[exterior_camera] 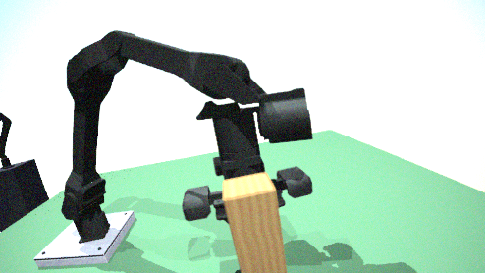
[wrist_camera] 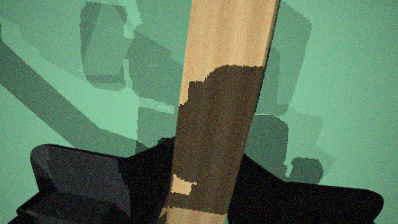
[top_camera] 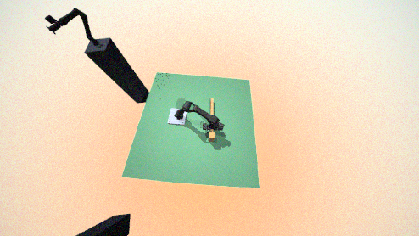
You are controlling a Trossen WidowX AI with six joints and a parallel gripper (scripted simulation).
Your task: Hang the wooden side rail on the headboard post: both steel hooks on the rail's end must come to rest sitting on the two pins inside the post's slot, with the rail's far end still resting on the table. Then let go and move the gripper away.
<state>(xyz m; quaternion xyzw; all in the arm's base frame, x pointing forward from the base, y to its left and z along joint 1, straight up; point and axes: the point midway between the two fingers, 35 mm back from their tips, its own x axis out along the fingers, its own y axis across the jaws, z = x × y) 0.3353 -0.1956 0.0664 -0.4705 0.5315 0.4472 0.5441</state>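
The wooden side rail point(top_camera: 212, 107) point(wrist_camera: 225, 45) runs away from the headboard post in the top view and slants a little across the wrist view. My gripper point(top_camera: 213, 127) point(exterior_camera: 247, 192) point(wrist_camera: 202, 143) is shut on the rail, with one finger on each side of it, close to the post. The light wooden post point(top_camera: 211, 137) point(exterior_camera: 255, 226) stands upright, and in the exterior view it covers the rail and part of the fingers. The hooks, the pins and the slot are hidden, so I cannot tell whether the hooks touch the pins.
The arm's white base plate point(top_camera: 173, 121) point(exterior_camera: 54, 256) is left of the rail on the green table top point(top_camera: 170, 157) point(exterior_camera: 393, 196). A dark pillar point(top_camera: 116, 68) with another black arm point(top_camera: 86, 25) stands beyond the table's left edge. Another dark block point(top_camera: 112, 227) is at the bottom left.
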